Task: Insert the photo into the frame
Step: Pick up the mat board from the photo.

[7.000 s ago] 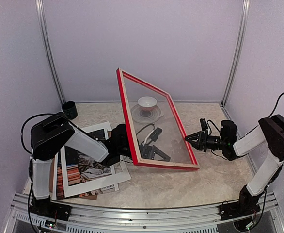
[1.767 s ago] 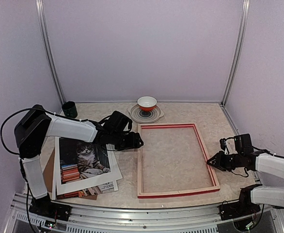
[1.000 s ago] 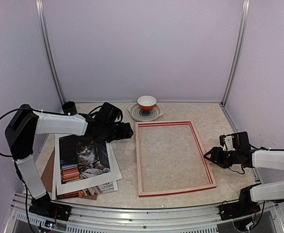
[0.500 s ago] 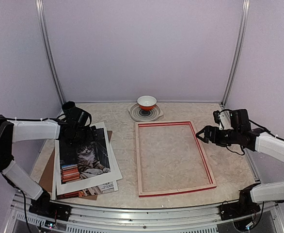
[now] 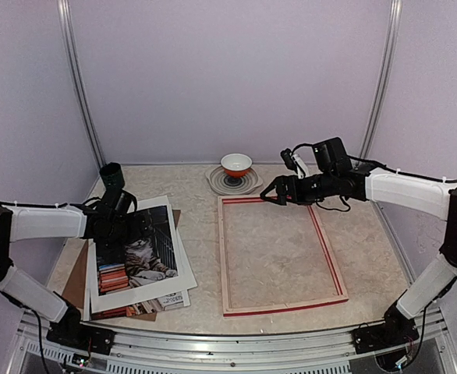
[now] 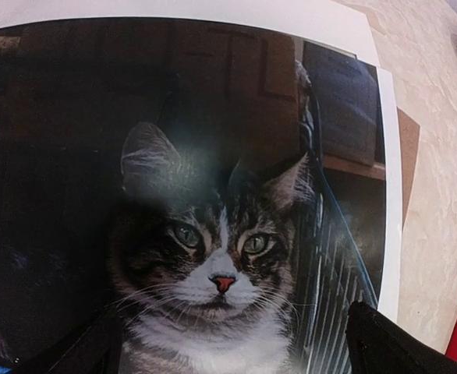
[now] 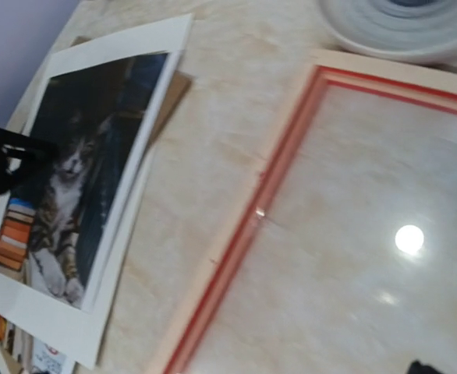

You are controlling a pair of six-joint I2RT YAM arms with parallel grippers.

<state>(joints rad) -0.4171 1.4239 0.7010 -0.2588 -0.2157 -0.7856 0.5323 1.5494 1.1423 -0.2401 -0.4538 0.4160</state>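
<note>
The photo (image 5: pixel 135 251), a grey tabby cat beside reddish books, lies flat at the left of the table with a white mat border (image 5: pixel 183 263) around it. My left gripper (image 5: pixel 127 231) hovers open just over its upper part. In the left wrist view the photo (image 6: pixel 213 234) fills the picture, with one dark fingertip (image 6: pixel 96 352) at each bottom corner. The frame (image 5: pixel 223 257) lies flat at centre right, pale wood back up, with a red edge. My right gripper (image 5: pixel 273 192) stands open above its far edge, holding nothing. The right wrist view shows the frame (image 7: pixel 236 257) and the photo (image 7: pixel 65 195).
A brown backing board (image 5: pixel 72 280) and printed sheets lie under the photo pile. A red and white bowl (image 5: pixel 236 165) sits on a patterned plate (image 5: pixel 253 184) just behind the frame. A black cup (image 5: pixel 111 173) stands at the back left. Walls close in three sides.
The right arm moved a short way from the frame's right side to above its far edge. The left gripper moved left over the photo. Seven seconds ago both held the frame upright; it now lies flat.
</note>
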